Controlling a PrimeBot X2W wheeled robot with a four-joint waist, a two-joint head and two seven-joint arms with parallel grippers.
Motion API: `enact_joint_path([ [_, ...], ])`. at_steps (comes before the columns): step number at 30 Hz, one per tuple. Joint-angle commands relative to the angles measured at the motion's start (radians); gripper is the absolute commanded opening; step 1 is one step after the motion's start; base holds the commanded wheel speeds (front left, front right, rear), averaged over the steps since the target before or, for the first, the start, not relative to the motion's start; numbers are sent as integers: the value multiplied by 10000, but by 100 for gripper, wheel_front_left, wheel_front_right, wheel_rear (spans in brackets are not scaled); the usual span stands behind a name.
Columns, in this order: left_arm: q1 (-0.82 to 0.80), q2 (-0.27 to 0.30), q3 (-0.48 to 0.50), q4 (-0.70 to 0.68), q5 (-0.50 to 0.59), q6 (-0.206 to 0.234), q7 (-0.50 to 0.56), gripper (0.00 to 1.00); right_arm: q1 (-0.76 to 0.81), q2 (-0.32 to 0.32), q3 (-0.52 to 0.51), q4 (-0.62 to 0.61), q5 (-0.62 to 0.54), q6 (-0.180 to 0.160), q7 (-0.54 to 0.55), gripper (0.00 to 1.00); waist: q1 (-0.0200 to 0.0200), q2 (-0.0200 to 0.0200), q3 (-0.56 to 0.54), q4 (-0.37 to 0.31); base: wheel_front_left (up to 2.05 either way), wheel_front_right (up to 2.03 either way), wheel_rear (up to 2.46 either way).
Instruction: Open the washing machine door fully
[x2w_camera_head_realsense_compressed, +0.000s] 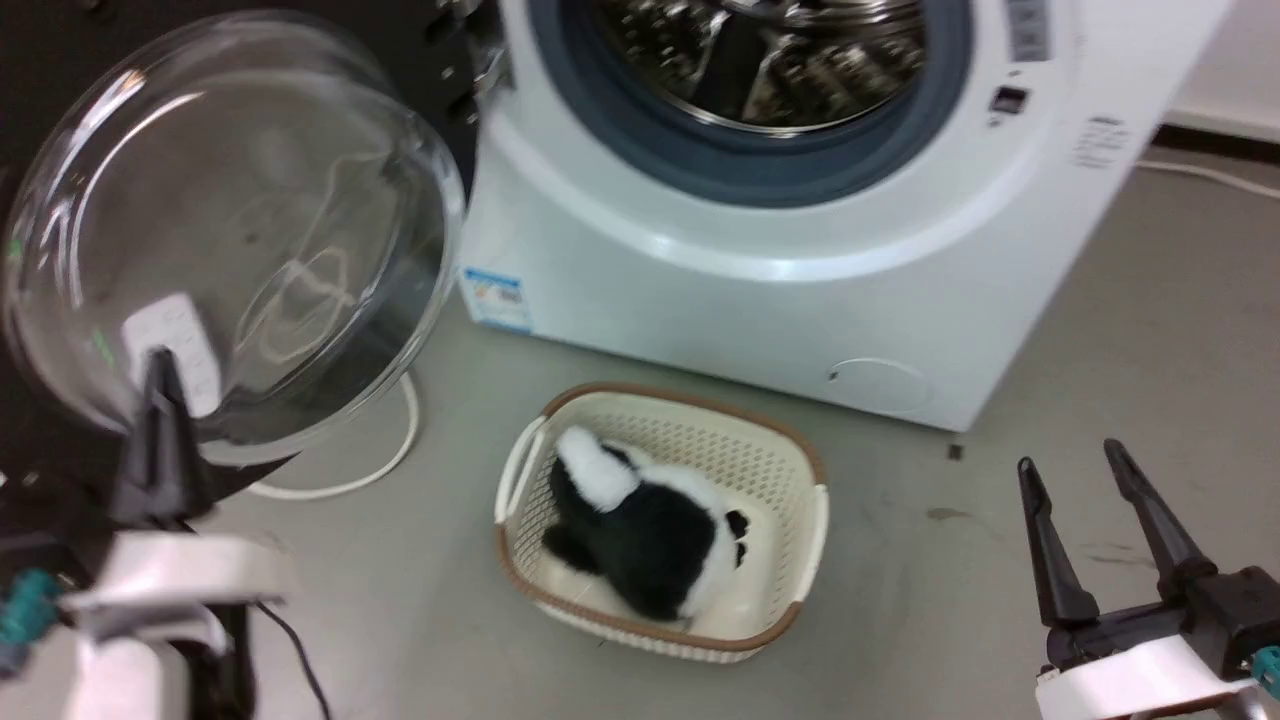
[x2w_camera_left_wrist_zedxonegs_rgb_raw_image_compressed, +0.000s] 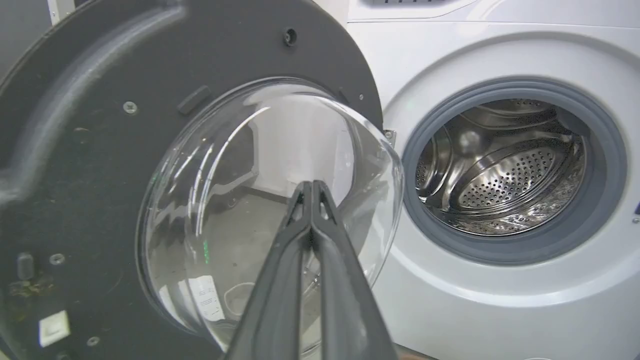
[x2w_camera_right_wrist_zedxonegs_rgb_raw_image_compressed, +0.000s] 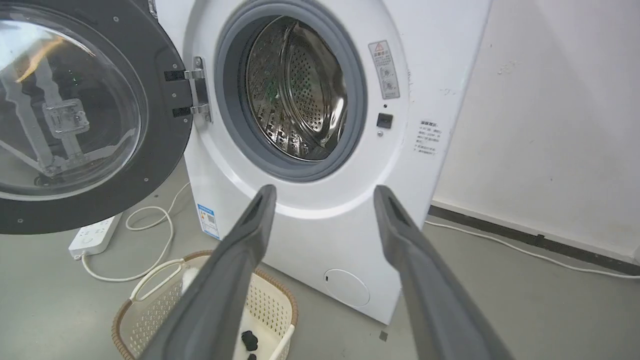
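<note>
Door (x2w_camera_right_wrist_zedxonegs_rgb_raw_image_compressed: 75, 115) one, swung wide; we count one basket (x2w_camera_head_realsense_compressed: 690, 402), one plush toy (x2w_camera_head_realsense_compressed: 640, 520); left gripper (x2w_camera_left_wrist_zedxonegs_rgb_raw_image_compressed: 311, 185) pinched together, right gripper (x2w_camera_right_wrist_zedxonegs_rgb_raw_image_compressed: 325, 192) spread.

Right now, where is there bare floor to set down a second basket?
Bare floor lies between the laundry basket and the right gripper, before the washing machine, and rightward to the wall. Crowded at left: the open washing machine door overhangs a power strip and white cord.

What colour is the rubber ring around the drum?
The rubber ring is grey; clearest in right wrist view.
</note>
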Motion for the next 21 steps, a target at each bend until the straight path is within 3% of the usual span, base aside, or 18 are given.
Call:
enact_joint_path([
  [1,195,-103,-58,-82,99,-8,-42,0,-86,59,-36,-81,-55,8,-40,100,2,0,-380,-426,0,0,0],
  [8,1311,-948,-1150,-496,752,-34,-42,0,302,244,-153,-395,-200,8,-43,100,2,0,-827,-1183,0,0,0],
  [21,2233,-1457,-2150,105,1317,-121,-43,0,911,388,-217,-274,-70,8,-44,100,2,0,-1145,-1646,0,0,0],
])
